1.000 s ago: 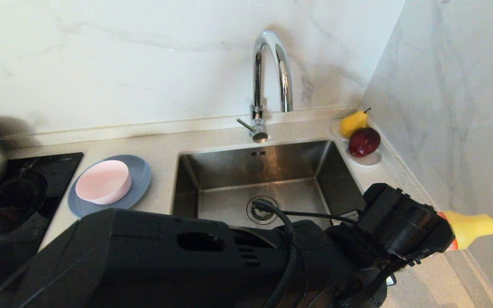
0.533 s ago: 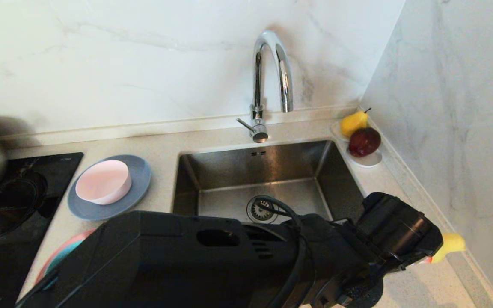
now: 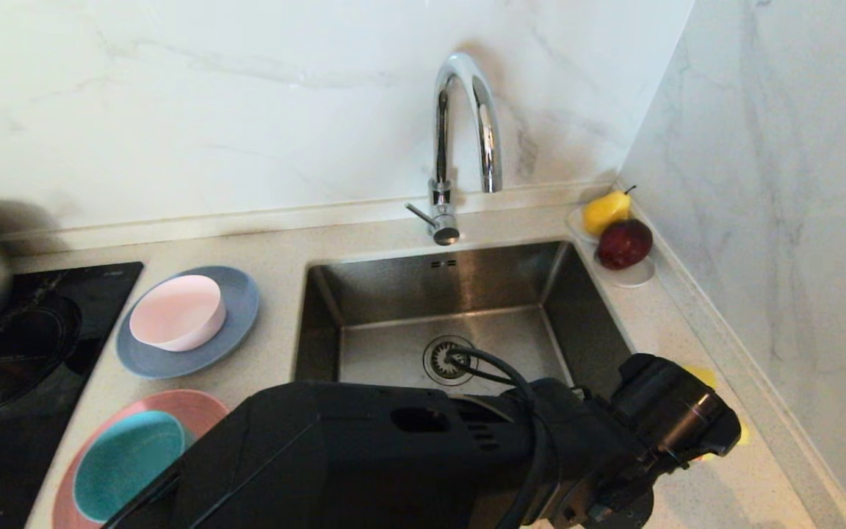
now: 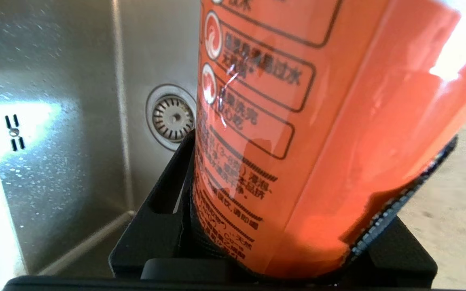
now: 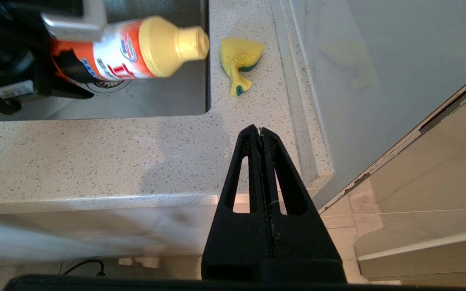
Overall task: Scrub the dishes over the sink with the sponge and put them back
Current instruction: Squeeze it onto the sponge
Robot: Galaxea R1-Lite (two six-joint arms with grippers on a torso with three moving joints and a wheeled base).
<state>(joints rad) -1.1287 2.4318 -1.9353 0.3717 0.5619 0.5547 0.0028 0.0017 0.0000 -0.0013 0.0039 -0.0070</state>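
**Holding the detergent bottle over the sink corner**

Reaching across in front of us, our left arm carries an orange detergent bottle [image 5: 136,48] with a yellow cap; the left gripper [image 4: 281,226] has its fingers [image 4: 164,210] clamped around the bottle's orange body, and the bottle lies roughly level, its cap pointing toward the counter on the right side of the sink [image 3: 364,294]. In the head view the arm's black bulk hides most of the bottle — the right wrist view shows it plainly, over the basin's near right corner.

The sponge [image 5: 239,60], yellow with a green layer, lies crumpled on the speckled countertop [image 5: 95,161] just right of the basin, close to the bottle's cap but apart from it.

The dishes sit on the counter left of the sink: the pale pink bowl [image 3: 177,312] stands in the grey-blue plate [image 3: 243,301], and nearer to us the teal bowl [image 3: 125,463] rests in the salmon-pink plate [image 3: 173,404].

Our right gripper [image 5: 260,133] hangs off the counter's front edge, fingers pressed together, nothing between them — parked.

A chrome faucet [image 3: 460,132] arches over the basin, and a small white dish [image 3: 632,275] with a pear [image 3: 605,209] and a dark red fruit [image 3: 623,244] sits in the far right corner
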